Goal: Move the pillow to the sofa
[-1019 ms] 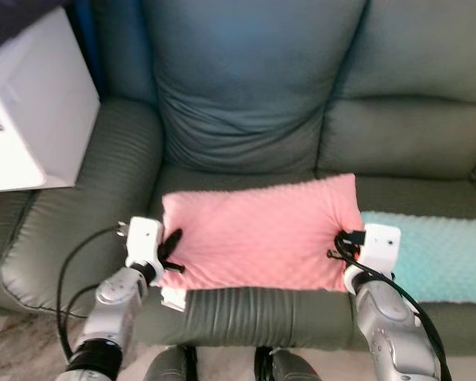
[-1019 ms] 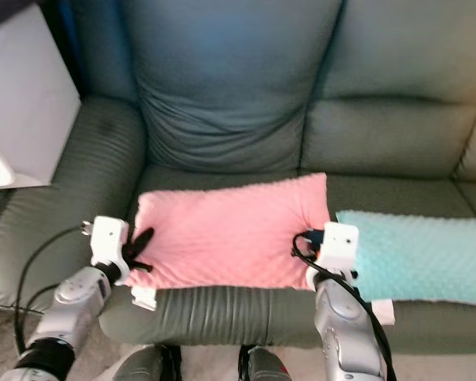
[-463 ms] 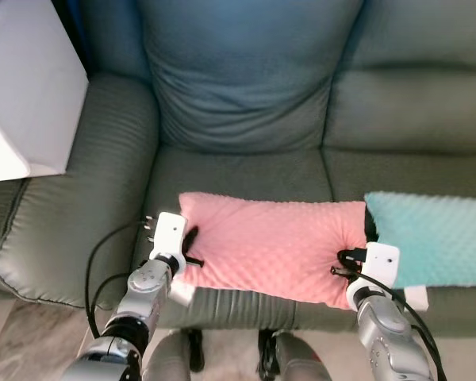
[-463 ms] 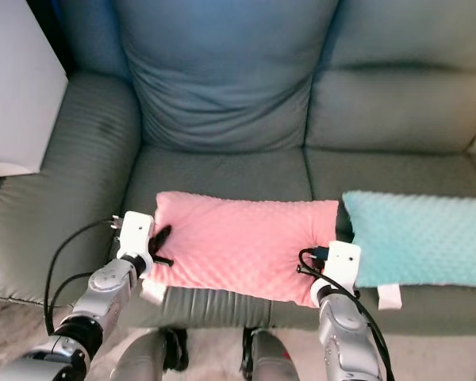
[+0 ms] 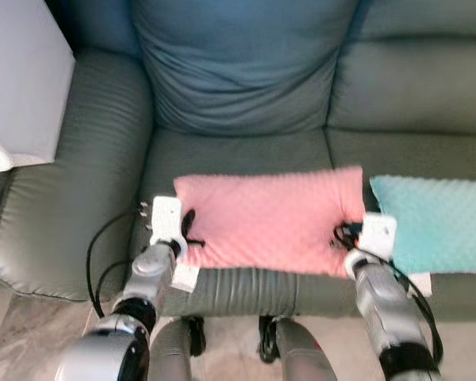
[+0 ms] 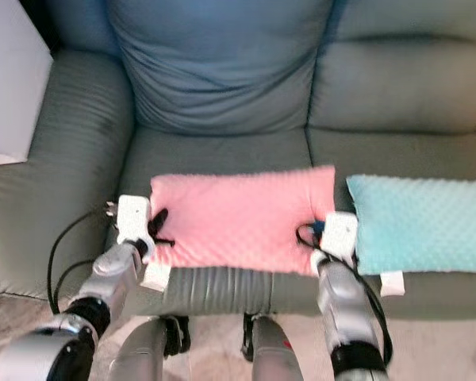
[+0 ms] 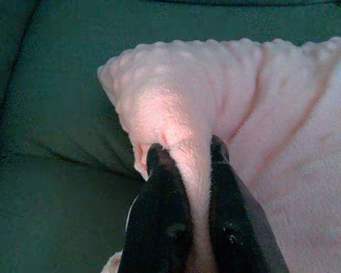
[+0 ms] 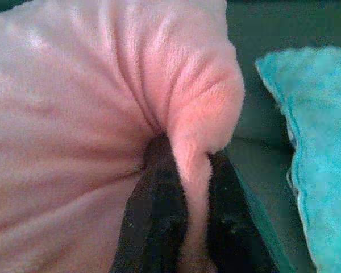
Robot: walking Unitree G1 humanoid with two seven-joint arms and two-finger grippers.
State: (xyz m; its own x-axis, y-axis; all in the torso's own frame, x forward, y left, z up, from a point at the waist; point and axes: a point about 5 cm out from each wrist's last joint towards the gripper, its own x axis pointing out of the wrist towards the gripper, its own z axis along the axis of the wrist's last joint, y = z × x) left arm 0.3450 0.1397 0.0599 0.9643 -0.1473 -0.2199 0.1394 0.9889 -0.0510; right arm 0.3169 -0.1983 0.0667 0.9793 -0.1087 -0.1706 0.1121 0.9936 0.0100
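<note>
A pink dimpled pillow [image 5: 270,218] lies flat on the seat cushion of the grey-green sofa [image 5: 238,155]. My left gripper [image 5: 189,228] is shut on the pillow's left edge, and in the left wrist view its fingertips [image 7: 159,159] pinch a fold of pink fabric [image 7: 176,119]. Over at the pillow's right edge my right gripper [image 5: 341,234] is shut on it too. A ridge of the pillow [image 8: 199,114] is squeezed between the black fingers [image 8: 159,153] in the right wrist view.
A teal dimpled pillow [image 5: 432,222] lies on the seat just right of the pink one. The sofa's left armrest [image 5: 71,175] is beside my left arm, with a white box [image 5: 20,87] beyond it. A tiled floor [image 5: 32,333] runs below the sofa's front edge.
The view has shifted as the camera moved. Both grippers stay shut on the pillow's ends, and the pillow has been lowered onto the seat.
</note>
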